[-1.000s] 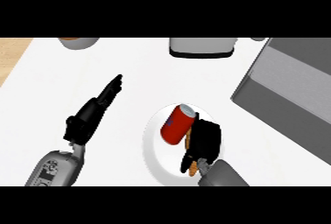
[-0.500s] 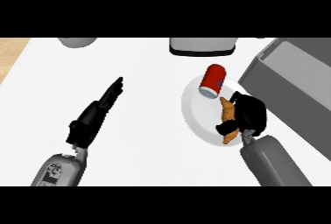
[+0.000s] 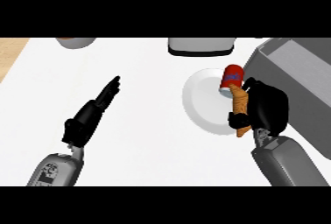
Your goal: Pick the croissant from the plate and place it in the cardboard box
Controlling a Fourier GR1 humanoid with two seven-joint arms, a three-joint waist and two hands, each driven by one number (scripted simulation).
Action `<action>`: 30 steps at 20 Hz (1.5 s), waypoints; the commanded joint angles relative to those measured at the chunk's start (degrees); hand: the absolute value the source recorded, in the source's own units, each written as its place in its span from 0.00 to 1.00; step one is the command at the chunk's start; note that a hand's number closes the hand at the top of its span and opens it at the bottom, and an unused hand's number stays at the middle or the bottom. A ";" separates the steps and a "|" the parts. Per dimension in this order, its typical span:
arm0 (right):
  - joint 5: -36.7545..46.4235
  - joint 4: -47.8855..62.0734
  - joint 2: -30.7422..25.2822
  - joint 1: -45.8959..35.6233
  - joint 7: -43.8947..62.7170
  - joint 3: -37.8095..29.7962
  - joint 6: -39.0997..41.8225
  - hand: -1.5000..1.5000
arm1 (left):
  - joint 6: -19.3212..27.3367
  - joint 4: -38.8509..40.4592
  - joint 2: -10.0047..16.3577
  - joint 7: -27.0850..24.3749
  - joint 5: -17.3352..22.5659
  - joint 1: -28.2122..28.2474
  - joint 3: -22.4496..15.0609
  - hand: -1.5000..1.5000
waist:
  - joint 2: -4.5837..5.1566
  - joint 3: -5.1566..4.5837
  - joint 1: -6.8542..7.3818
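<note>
Black right hand [image 3: 268,109] around croissant [image 3: 240,103]

So the tabletop [image 3: 149,131] is plain white, with a strip of light wood [image 3: 12,52] showing past its left edge. A red can [image 3: 231,75] with a blue label sits right of centre, toward the far side. Along the far edge, a grey round dish [image 3: 75,42] at the left is cut off by the frame. Near the middle there's a pale grey rounded container [image 3: 201,45] with a dark base. Those two are well apart.
</note>
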 commanded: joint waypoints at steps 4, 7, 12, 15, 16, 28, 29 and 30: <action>1.44 -22.20 1.56 -0.39 7.04 2.06 10.46 1.00 | -0.85 0.12 -0.29 -0.14 -0.27 1.29 0.47 0.50 | -0.05 -0.02 -0.06; 3.93 -25.45 3.01 -3.20 9.66 0.66 11.61 1.00 | -0.17 -1.40 -1.32 0.46 -1.27 0.63 0.03 0.50 | 0.05 0.00 0.26; 3.91 -25.77 5.63 -9.41 11.71 -5.62 14.69 1.00 | -1.19 -0.52 -1.72 0.37 -1.47 -0.38 0.57 0.50 | 0.19 0.00 0.49; 1.71 -24.92 2.02 -10.42 8.81 -12.80 17.22 1.00 | -1.14 -1.55 -1.59 -0.63 -2.11 2.24 0.54 0.50 | 0.20 0.00 0.62; 3.78 -28.43 2.72 -8.22 10.17 -11.00 17.34 1.00 | -3.34 -2.28 -0.01 -1.06 -0.19 3.17 2.25 0.50 | 0.15 0.00 0.52; -2.26 -12.12 -3.18 -17.13 -0.93 -27.02 12.87 1.00 | -3.92 -1.32 -1.45 -0.21 -2.55 0.53 3.59 0.50 | 0.23 0.02 0.64; -3.97 -5.79 -5.13 -21.62 -2.75 -30.53 11.52 1.00 | -3.77 -2.14 -1.55 1.38 -2.05 0.48 3.47 0.50 | 0.31 0.03 0.96; -2.43 -3.62 -4.41 -19.80 -3.90 -29.76 7.45 1.00 | -3.33 1.17 -2.63 -5.70 -4.23 4.05 1.53 0.50 | 0.39 0.02 0.95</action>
